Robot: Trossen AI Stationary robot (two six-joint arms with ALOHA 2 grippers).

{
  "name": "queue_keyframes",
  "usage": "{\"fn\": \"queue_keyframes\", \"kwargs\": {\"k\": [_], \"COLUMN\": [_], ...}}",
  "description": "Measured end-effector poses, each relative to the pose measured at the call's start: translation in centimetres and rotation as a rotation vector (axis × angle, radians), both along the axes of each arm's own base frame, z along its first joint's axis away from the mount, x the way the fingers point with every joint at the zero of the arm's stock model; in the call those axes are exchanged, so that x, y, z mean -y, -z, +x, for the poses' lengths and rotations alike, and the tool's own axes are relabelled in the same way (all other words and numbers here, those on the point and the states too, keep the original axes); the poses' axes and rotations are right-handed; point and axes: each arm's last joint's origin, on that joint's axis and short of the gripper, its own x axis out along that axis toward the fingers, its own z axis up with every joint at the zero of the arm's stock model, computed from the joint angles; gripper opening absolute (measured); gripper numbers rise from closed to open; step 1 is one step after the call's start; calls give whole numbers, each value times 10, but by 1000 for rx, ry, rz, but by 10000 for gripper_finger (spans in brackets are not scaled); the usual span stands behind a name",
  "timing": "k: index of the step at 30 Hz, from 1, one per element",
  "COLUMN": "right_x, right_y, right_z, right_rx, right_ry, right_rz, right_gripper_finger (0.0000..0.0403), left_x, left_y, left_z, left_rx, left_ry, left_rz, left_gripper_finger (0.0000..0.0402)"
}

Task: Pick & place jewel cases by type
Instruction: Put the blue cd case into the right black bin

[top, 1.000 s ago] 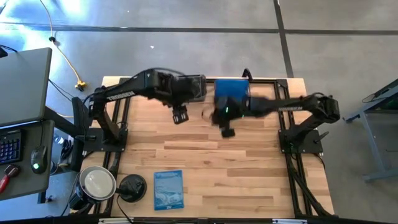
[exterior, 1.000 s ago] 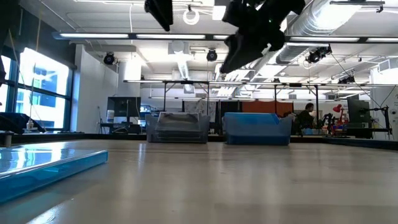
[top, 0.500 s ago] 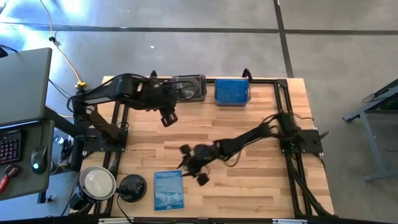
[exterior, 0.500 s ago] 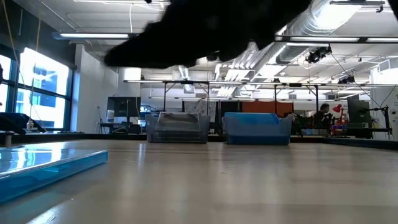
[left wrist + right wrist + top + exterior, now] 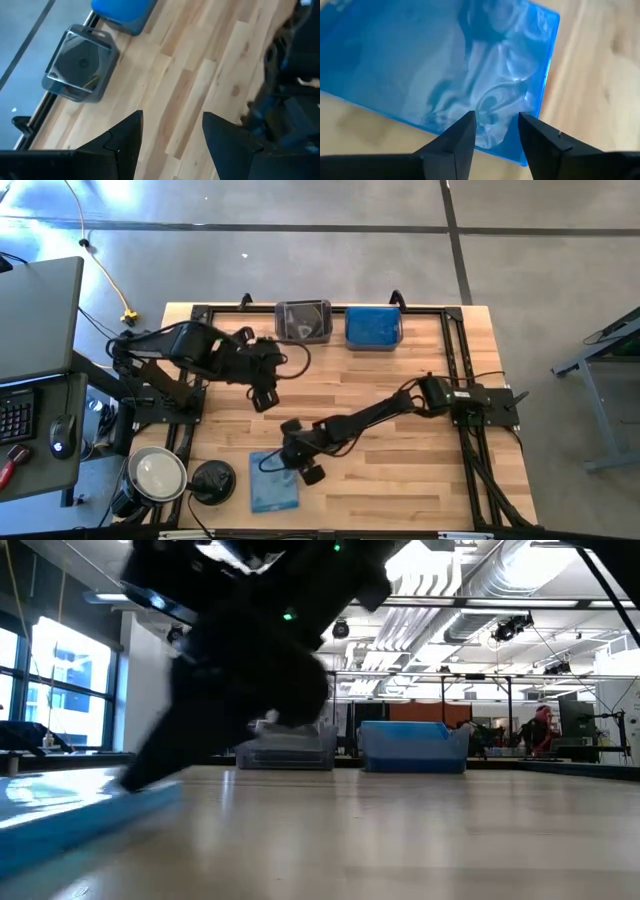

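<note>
Reaching down at the table's (image 5: 400, 480) front edge, the right gripper (image 5: 297, 463) hangs with fingers spread, empty, over the pale blue jewel case (image 5: 420, 65). It should straddle one edge squarely before closing, I'd say. The left gripper (image 5: 170, 135) waits open.

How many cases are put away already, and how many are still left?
Already done: the blue tub and the smoky tub at the far edge hold cases, though how many is unclear. In hand: the right tool, open, reaches over the pale blue case. Left: that case, the only one still out.
</note>
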Motion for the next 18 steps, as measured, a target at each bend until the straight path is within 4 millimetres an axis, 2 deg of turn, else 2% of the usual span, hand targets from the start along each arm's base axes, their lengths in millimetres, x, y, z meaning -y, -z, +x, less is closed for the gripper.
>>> {"fn": "queue_keyframes", "kwargs": {"k": [4, 8, 14, 18], "right_x": [18, 38, 66, 75], "right_y": [-9, -25, -60, -93], "right_z": [-15, -37, -73, -96], "right_rx": [-165, -325, -545, -602], "right_ry": [96, 211, 387, 526], "right_rz": [-104, -268, -418, -456], "right_gripper_finger": [142, 142, 141, 136], "left_x": [9, 10, 5, 1], "left_y": [0, -1, -4, -5], "left_z": [-2, -3, -3, -2], "left_rx": [9, 21, 73, 97], "left_ry": [21, 6, -99, -156], "left_rz": [25, 69, 242, 250], "left_gripper_finger": [202, 202, 202, 202]}}
